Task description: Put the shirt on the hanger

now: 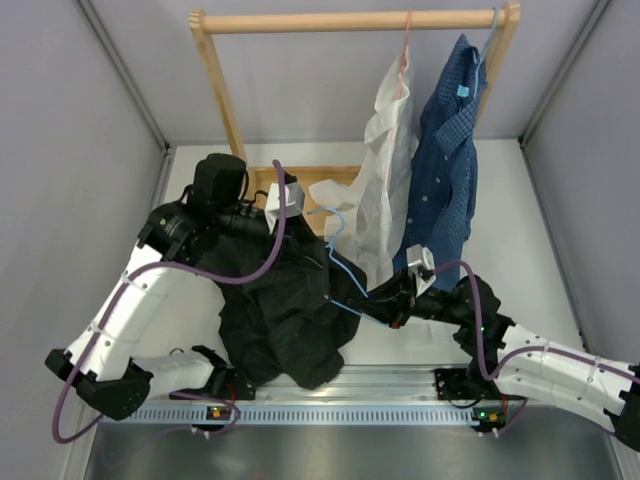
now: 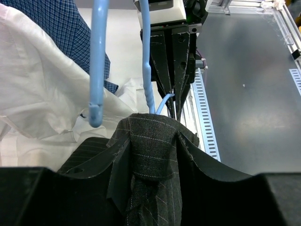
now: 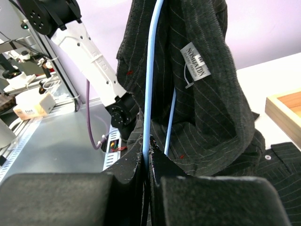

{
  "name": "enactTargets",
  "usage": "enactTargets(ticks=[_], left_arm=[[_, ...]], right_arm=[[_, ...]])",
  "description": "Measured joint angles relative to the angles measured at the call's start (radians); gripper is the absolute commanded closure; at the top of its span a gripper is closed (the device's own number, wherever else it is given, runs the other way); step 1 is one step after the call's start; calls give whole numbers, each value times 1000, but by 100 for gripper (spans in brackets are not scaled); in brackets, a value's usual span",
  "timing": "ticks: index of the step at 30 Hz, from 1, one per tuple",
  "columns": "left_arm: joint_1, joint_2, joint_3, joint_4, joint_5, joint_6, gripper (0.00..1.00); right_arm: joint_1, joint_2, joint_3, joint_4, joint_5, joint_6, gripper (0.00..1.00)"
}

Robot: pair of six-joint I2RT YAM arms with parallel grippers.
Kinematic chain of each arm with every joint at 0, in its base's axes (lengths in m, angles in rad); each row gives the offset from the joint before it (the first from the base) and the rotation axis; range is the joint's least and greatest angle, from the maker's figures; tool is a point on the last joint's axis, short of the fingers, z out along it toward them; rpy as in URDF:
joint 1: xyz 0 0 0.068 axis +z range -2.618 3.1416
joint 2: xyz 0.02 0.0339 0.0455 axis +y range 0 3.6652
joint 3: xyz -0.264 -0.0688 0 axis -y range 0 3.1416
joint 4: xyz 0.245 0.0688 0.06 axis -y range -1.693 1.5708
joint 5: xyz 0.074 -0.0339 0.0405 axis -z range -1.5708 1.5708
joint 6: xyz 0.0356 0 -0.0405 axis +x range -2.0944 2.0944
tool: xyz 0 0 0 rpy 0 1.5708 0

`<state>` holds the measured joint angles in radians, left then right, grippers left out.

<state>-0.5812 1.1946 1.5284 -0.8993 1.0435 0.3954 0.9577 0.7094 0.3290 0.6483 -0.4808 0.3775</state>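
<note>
The black pinstriped shirt (image 1: pixel 275 300) hangs in a bunch from my left gripper (image 1: pixel 291 228), which is shut on a fold of its fabric (image 2: pixel 150 146) near the collar. My right gripper (image 1: pixel 383 300) is shut on a wire of the light-blue hanger (image 3: pixel 149 70), which runs up inside the shirt (image 3: pixel 207 108), beside its white neck label (image 3: pixel 195 68). The hanger's hook (image 2: pixel 96 66) sticks out above the shirt in the left wrist view, next to the right gripper's fingers (image 2: pixel 171 61). In the top view the hanger (image 1: pixel 340 262) shows between both grippers.
A wooden rack (image 1: pixel 350 20) stands at the back with a white shirt (image 1: pixel 385 150) on a pink hanger and a blue dotted shirt (image 1: pixel 450 160). Its wooden base (image 1: pixel 300 175) lies behind the left gripper. A slotted metal rail (image 1: pixel 380 385) runs along the near edge.
</note>
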Motion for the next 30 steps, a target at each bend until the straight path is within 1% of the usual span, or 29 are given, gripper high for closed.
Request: enactTargets(ticks=[2,3,4,6,7,8,11,14,16,17,18,19,21,22,23,25,27,28,29,30], left_arm=[[0,-16,-3,0,0,0,99],[-1,-26,-5,-1,-3,0,77],[-2,-33,-6,0,-7,-2,42],[-5,-50,-6,2,-28,-9,29],[-5,-61,-6,5,-56,-20,21],[-5,-71,-6,13,-85,-31,16],[-5,-92,-6,37,-166,-60,7],[-5,-102,-6,50,-209,-73,6],[-4,-108,-6,53,-225,-76,7],[-4,-112,-6,55,-229,-77,9],[-4,-116,-6,54,-230,-78,17],[-4,-120,-6,54,-229,-79,20],[-4,-126,-6,53,-212,-72,32],[-4,-126,-6,50,-194,-66,40],[-4,-126,-6,44,-175,-58,45],[-4,-123,-13,31,-136,-44,49],[-4,-118,-19,17,-106,-31,50],[-4,-114,-20,8,-88,-25,56],[-4,-108,-20,0,-73,-22,89],[-4,-103,-20,-6,-59,-19,100]], right_arm=[[0,-8,0,0,1,-4,100],[0,-14,0,1,2,-7,100],[0,-21,0,1,3,-10,100],[0,-29,0,0,4,-11,100],[0,-31,0,0,4,-12,100],[0,-32,0,1,3,-13,100],[0,-32,0,0,-3,-16,100],[0,-32,0,1,-9,-17,100],[0,-31,0,1,-14,-17,100],[0,-29,0,1,-16,-18,100],[0,-29,0,1,-19,-18,100],[0,-29,0,0,-21,-18,100],[0,-29,0,1,-26,-20,100],[0,-30,0,0,-27,-23,100],[0,-31,0,0,-31,-27,100],[0,-37,0,0,-39,-31,100],[0,-42,0,-1,-48,-36,100],[0,-43,2,-3,-53,-38,100],[0,-43,4,-8,-58,-39,100],[0,-43,8,-14,-61,-41,100]])
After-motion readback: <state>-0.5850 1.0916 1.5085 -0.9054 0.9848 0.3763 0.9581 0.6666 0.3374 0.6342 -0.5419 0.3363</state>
